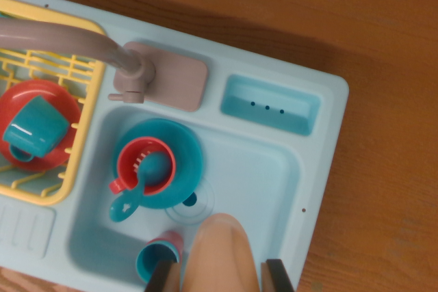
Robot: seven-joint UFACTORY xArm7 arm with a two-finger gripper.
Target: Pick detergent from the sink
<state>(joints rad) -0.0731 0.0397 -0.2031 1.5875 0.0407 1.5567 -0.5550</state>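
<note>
A peach-coloured rounded detergent bottle (pixel 222 254) is held above the light blue toy sink (pixel 263 169). It is blurred and close to the camera. My gripper (pixel 220 277) is closed on it, with one dark fingertip (pixel 163 277) on its left and the other on its right. The jaws are spread wide and the bottle fills the gap; the fingertips touch it on each side. A teal cup with a pink rim (pixel 157 254) sits below the left fingertip.
A teal plate (pixel 185 152) in the basin holds a red cup (pixel 147 165) and a teal spoon. A grey faucet (pixel 102 49) reaches over a yellow dish rack (pixel 82 135) with a red plate and teal cup. Brown wooden table (pixel 383 32) surrounds the sink.
</note>
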